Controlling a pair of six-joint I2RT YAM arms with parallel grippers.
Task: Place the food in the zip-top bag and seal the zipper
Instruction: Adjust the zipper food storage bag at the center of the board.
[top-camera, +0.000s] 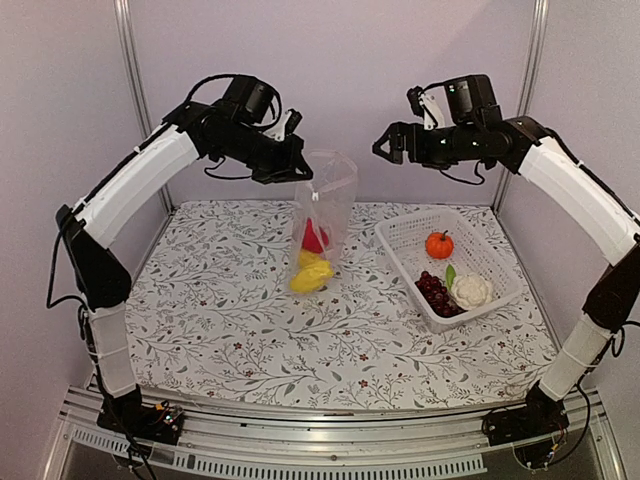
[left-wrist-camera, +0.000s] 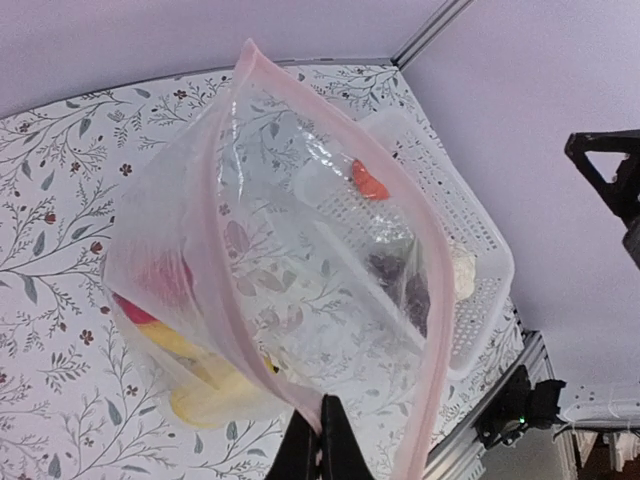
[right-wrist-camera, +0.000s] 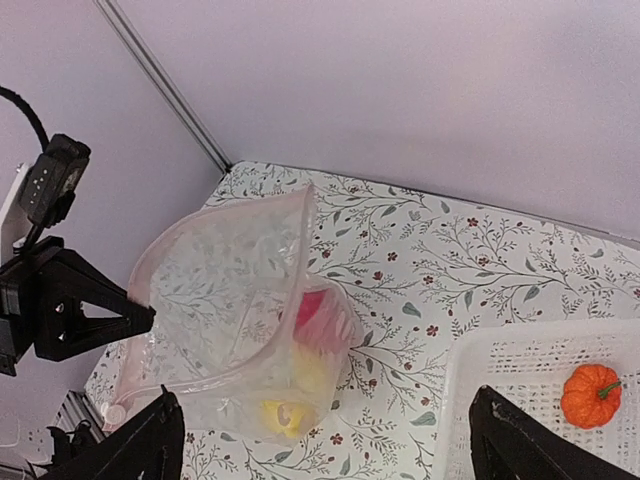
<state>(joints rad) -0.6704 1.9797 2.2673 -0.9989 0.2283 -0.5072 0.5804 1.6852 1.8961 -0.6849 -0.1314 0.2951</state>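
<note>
Zip-top bag (top-camera: 325, 215) hanging mouth-up over the counter's middle, rim pinched tight in the left hand (top-camera: 296, 170). Right hand (top-camera: 382, 150) wide apart, up high, the nearer one to the pumpkin (top-camera: 439, 244), grapes (top-camera: 435, 292) and cauliflower (top-camera: 472, 291) in the white basket (top-camera: 400, 235) by the right edge; bag to their left.

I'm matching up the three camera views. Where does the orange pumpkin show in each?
Top external: orange pumpkin right of centre, in the far part of the white basket.
Left wrist: pumpkin upper centre, seen through the zip-top bag.
Right wrist: pumpkin at the lower right.
Shared landmark: the white basket.
</note>
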